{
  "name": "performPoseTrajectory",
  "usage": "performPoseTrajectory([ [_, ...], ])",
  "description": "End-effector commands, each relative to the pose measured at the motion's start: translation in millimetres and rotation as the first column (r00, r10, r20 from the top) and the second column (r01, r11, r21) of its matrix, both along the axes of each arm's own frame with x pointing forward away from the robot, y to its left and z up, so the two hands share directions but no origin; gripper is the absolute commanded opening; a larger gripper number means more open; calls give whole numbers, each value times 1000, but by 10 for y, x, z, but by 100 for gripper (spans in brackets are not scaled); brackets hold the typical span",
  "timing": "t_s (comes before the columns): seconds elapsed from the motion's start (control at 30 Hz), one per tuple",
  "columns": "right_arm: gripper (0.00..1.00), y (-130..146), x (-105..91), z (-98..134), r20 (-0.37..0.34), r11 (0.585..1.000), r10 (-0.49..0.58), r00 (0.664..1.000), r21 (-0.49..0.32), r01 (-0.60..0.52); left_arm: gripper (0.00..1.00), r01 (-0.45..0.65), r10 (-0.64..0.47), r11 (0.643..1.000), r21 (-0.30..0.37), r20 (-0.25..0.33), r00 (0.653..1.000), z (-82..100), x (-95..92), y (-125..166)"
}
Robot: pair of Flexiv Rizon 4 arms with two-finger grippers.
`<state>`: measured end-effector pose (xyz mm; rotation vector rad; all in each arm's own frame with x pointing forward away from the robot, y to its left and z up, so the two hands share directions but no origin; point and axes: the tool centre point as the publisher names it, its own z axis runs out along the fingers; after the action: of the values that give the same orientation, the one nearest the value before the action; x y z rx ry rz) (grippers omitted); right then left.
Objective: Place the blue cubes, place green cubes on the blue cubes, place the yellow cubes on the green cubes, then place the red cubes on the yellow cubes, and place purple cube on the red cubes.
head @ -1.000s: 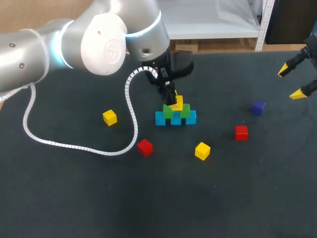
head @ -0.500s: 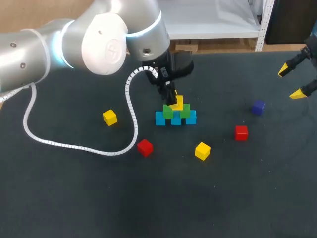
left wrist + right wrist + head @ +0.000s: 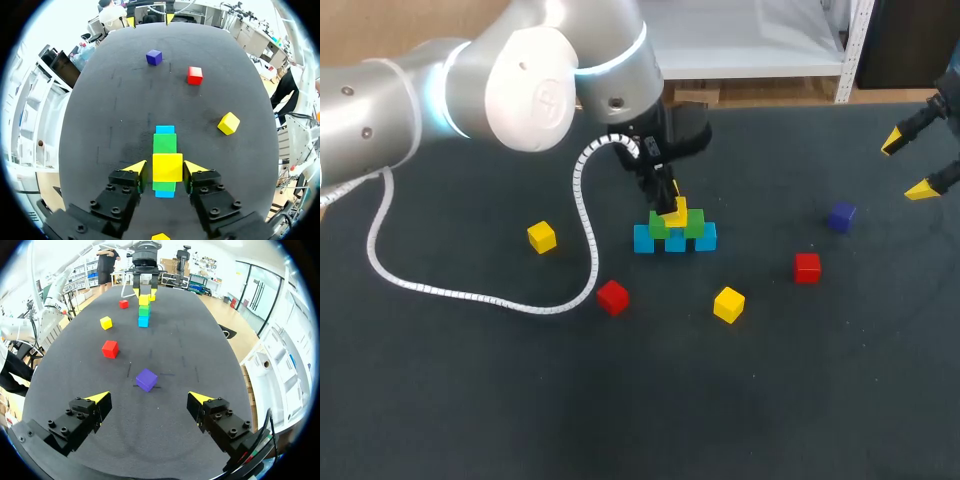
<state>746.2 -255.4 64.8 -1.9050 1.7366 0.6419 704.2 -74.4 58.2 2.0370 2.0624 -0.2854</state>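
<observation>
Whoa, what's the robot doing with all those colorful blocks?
It's stacking cubes by color. The left end effector is letting go of a yellow cube sitting on the green cubes, which rest on the blue cubes. The right end effector hangs open near the purple cube. Two red cubes and two more yellow cubes lie loose on the table.

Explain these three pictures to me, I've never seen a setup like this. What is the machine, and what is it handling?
It is a robot with two arms at a dark table. One picture looks down from a camera above and behind it. The two round ones come from a camera on each wrist. The left arm's fingers are opening around a yellow cube, on top of two green cubes that sit on a row of blue cubes. The right arm's fingers are open and empty, with a purple cube ahead of them. Two red cubes and two spare yellow cubes lie loose on the table.
</observation>
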Motion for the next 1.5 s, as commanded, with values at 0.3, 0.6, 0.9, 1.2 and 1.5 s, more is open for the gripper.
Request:
performPoseTrajectory([
  [0.3,100,-1,4,-4,1,1000,1,1000,2,-1,48,2,-2,1000,1,-3,1000,2,17,7],
  [0.6,100,-1,4,-4,1,1000,1,1000,2,-1,33,5,-5,1000,-3,3,1000,8,42,-6],
  [0.9,100,-1,4,-4,1,1000,1,1000,2,-1,45,5,-5,1000,-4,3,1000,12,53,-14],
  [1.2,100,-1,4,-4,1,1000,1,1000,2,-1,100,3,-3,1000,13,-5,1000,56,31,30],
  [1.5,100,-1,4,-4,1,1000,1,1000,2,-1,100,-5,5,1000,-22,20,1000,333,-93,454],
])
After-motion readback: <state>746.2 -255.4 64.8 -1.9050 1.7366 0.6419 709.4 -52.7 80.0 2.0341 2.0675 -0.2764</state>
